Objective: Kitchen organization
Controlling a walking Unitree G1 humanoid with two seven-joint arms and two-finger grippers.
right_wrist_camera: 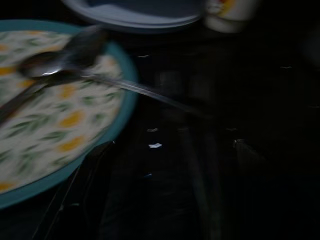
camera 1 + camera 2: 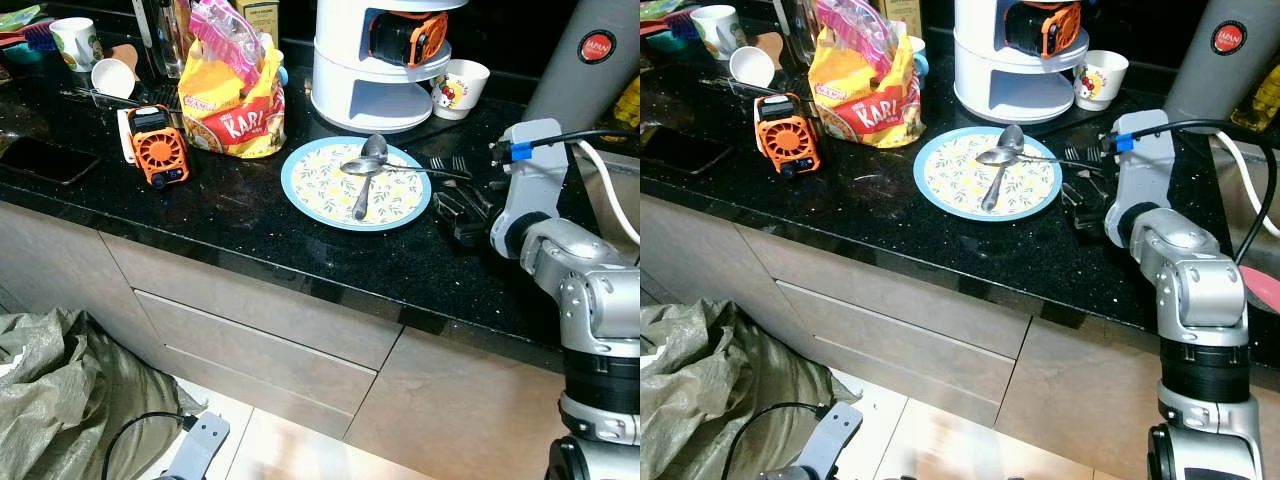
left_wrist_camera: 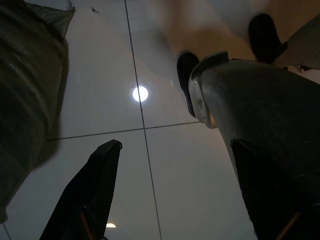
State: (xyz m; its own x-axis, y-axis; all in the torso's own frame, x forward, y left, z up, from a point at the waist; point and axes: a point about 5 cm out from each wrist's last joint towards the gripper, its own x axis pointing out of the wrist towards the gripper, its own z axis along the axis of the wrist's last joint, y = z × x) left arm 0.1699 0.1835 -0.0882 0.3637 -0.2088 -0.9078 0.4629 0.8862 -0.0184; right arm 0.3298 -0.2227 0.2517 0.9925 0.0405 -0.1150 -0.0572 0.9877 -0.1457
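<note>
Apparently spread, though the view was dark, the right gripper (image 2: pixel 462 212) hovered just beside the plate (image 2: pixel 312 195); closing carelessly could knock its two spoons (image 2: pixel 368 170) onto the counter (image 2: pixel 250 240).

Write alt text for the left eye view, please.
The right gripper, jaws open, moves just above a black counter beside a blue-rimmed floral plate holding two spoons. A yellow snack bag and orange fan sit further left.
</note>
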